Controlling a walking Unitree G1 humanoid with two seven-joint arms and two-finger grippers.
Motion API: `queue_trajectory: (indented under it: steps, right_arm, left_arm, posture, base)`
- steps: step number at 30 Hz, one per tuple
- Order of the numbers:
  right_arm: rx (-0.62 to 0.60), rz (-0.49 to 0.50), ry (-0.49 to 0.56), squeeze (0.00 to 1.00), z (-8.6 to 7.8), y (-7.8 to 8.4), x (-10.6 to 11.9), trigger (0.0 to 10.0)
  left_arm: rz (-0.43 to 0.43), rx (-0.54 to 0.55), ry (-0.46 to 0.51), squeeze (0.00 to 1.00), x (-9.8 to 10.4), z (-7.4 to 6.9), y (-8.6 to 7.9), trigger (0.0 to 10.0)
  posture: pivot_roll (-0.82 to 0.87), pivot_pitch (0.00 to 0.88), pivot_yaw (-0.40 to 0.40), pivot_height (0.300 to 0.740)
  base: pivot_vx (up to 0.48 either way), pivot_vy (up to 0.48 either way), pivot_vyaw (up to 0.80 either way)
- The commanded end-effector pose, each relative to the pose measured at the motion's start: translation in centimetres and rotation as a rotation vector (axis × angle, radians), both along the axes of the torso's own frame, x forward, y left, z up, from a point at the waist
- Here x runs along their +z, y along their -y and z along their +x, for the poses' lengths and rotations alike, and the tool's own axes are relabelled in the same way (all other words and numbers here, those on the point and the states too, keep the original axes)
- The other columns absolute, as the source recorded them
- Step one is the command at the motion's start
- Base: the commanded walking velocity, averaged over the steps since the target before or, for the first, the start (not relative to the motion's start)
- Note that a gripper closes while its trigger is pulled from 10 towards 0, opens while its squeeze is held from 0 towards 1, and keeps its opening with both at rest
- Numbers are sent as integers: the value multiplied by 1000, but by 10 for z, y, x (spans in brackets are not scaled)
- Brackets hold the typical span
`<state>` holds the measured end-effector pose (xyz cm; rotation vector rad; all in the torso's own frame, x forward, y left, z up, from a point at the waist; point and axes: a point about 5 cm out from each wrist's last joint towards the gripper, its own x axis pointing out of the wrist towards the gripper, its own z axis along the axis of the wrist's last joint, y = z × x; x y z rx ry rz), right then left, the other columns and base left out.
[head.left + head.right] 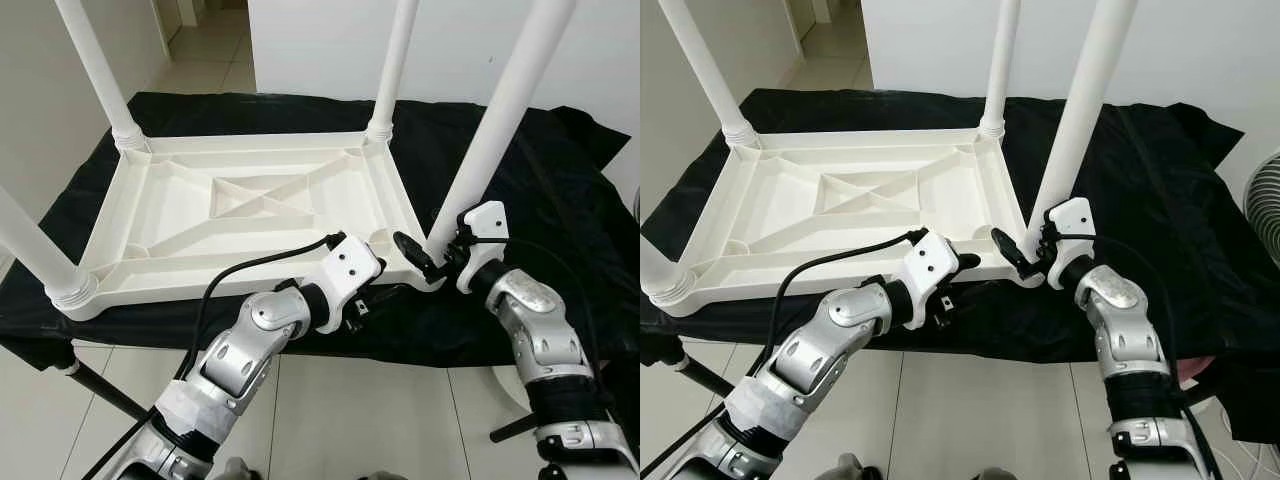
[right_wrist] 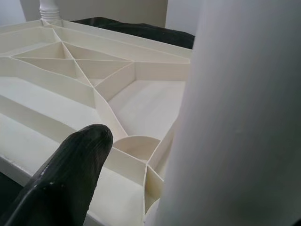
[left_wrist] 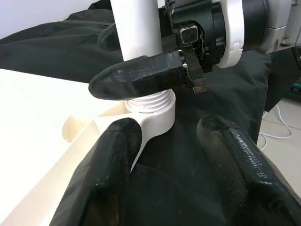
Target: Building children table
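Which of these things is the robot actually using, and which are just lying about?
Using: upturned white tabletop, the four white legs, near-right leg between right gripper's open fingers, left gripper at that corner.
Lying about: black cloth, fan.

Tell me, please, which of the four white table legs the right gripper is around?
The leg at the near right corner of the upturned table top; the right gripper is open around its base, the others stand untouched.

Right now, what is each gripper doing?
Left gripper: open, by the table corner.
Right gripper: open, around the leg.
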<state>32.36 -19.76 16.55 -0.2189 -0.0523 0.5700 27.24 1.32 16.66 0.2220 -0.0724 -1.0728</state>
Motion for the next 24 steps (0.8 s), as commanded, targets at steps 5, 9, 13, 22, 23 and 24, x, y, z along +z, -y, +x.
queue_trajectory:
  steps: [5,9,13,22,23,24]
  right_arm:
    - [7,-12,-34,0,1,6,-8,4824]
    - [-12,1,-48,0,2,11,-11,4235]
    - [10,14,-61,0,1,15,-14,0]
    - [-56,68,-84,0,2,18,-16,10000]
    - [-56,68,-84,0,2,18,-16,10000]
    - [-93,88,-82,0,3,17,-16,10000]
  left_arm:
    - [14,-43,4,0,0,-1,2,10000]
    - [13,-43,4,0,0,-1,2,10000]
    - [8,-45,4,0,1,-1,3,10000]
    - [6,-42,2,0,2,-1,3,10000]
    - [6,-42,2,0,2,-1,3,10000]
    - [6,-41,2,0,2,-1,3,10000]
  posture:
    - [-115,21,32,740]
    - [-115,21,32,740]
    - [-122,28,38,740]
    - [-122,44,39,740]
    - [-122,44,39,740]
    - [-120,51,32,740]
  base:
    - [0,0,0]
    - [0,0,0]
    - [0,0,0]
    - [0,0,0]
    - [0,0,0]
    - [0,0,0]
